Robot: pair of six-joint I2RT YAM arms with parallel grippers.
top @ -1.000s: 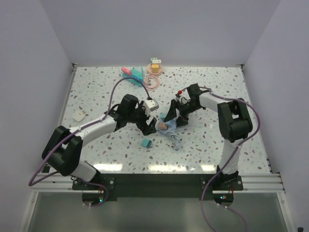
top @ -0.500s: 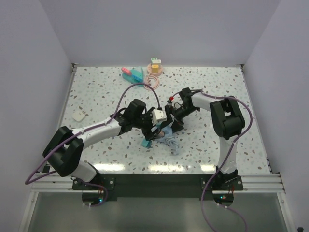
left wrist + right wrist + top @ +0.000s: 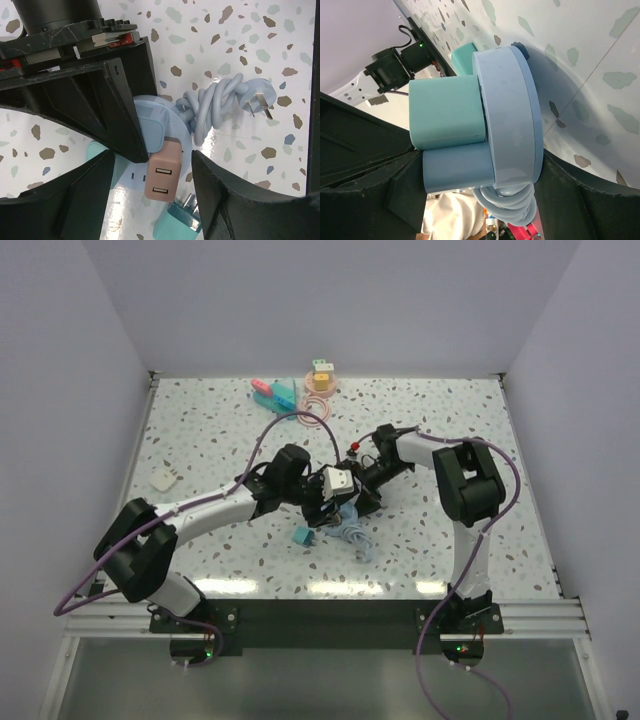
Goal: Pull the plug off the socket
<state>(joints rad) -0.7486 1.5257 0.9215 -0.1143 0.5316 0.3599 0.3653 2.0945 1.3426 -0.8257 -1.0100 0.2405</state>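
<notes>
A round light-blue socket (image 3: 176,116) lies mid-table, also in the top view (image 3: 348,515) and edge-on in the right wrist view (image 3: 512,112). A pink USB plug (image 3: 162,172) sits in it, beside a light-blue block (image 3: 457,167) and a teal block (image 3: 447,112). My left gripper (image 3: 155,200) is open, a finger (image 3: 65,200) on each side of the pink plug, not touching it. My right gripper (image 3: 485,200) is shut on the socket, one finger (image 3: 100,100) across its plug side, the other (image 3: 590,200) behind its back. The socket's coiled cable (image 3: 220,105) trails to the front.
A loose teal plug (image 3: 302,537) lies just left of the socket, under my left gripper (image 3: 175,225). A white adapter (image 3: 165,478) sits at the far left. Pink and teal pieces (image 3: 275,392), a yellow-orange item (image 3: 320,375) and a pink cable coil (image 3: 317,408) lie at the back.
My left arm has swung right and come over the socket, its open jaws now around the pink plug. My right gripper shifted left early on and has held still since.
</notes>
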